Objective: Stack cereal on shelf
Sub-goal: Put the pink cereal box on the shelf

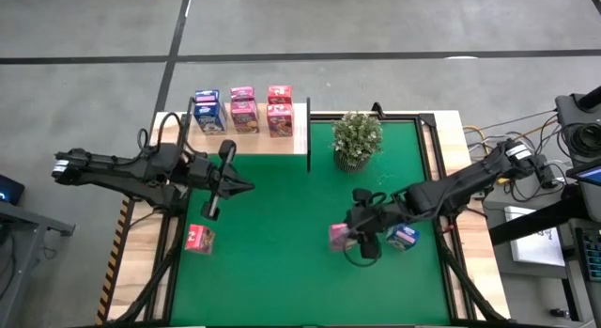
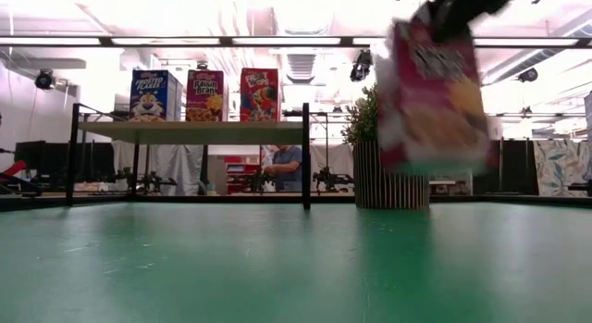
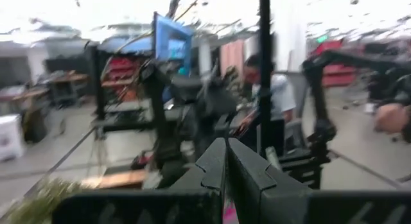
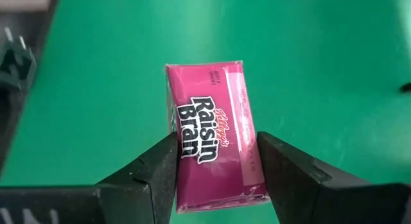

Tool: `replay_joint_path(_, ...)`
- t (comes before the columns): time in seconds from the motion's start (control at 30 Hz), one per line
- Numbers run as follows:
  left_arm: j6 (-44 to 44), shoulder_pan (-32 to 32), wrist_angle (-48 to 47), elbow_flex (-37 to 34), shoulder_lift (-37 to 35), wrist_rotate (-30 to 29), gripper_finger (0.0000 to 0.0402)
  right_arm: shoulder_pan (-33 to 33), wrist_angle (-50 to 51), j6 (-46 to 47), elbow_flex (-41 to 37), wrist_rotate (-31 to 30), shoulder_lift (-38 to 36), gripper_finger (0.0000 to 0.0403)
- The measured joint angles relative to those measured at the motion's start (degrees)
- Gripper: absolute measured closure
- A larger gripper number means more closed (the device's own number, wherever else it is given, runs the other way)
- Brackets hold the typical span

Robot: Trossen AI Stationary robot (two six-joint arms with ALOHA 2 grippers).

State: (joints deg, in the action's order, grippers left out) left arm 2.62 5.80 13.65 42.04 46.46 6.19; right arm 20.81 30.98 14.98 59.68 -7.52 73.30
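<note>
Cereal takes centre stage: a pink Raisin Bran box [image 4: 215, 137] sits between the right gripper [image 4: 217, 169] fingers, which press its two long sides, over the green mat [image 1: 282, 225] near the right front of the table. In the low view the box hangs tilted and clear of the mat, so it appears lifted. A blue box [image 1: 404, 237] lies just beside it, and a red box [image 1: 199, 239] rests at the mat's left edge. Three boxes already stand in one row on the shelf [image 1: 291, 140] at the back left, beside the plant [image 1: 357, 138]. The left gripper [image 1: 246, 187], fingers pressed together and empty, waits near the shelf's front. Judged from this, the carry step is in hand; next the right arm must cross past the plant and set the box upright on the shelf's free strip.
</note>
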Motion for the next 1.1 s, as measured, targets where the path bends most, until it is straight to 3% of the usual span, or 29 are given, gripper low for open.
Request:
replay_joint_path(0.27, 2.3, 0.0, -6.5, 0.0, -0.3, -10.3, 0.0402, -5.6, -0.5, -6.8, 11.1, -0.1, 1.3, 0.0216)
replay_joint_path(0.57, 7.4, 0.0, -8.5, -0.1, -3.9, -16.1, 0.0402, -15.1, -0.2, -21.4, 26.0, -0.1, 12.0, 0.0216)
replay_joint_path(0.87, 9.1, 0.0, -11.7, -0.1, -9.0, -16.2, 0.0402, -24.9, 0.4, -32.2, 42.7, 0.5, 24.9, 0.0216)
replay_joint_path(1.1, 9.1, 0.0, -11.7, -0.8, -10.1, -16.2, 0.0402, -29.3, 1.6, -34.0, 55.3, 4.9, 33.6, 0.0216)
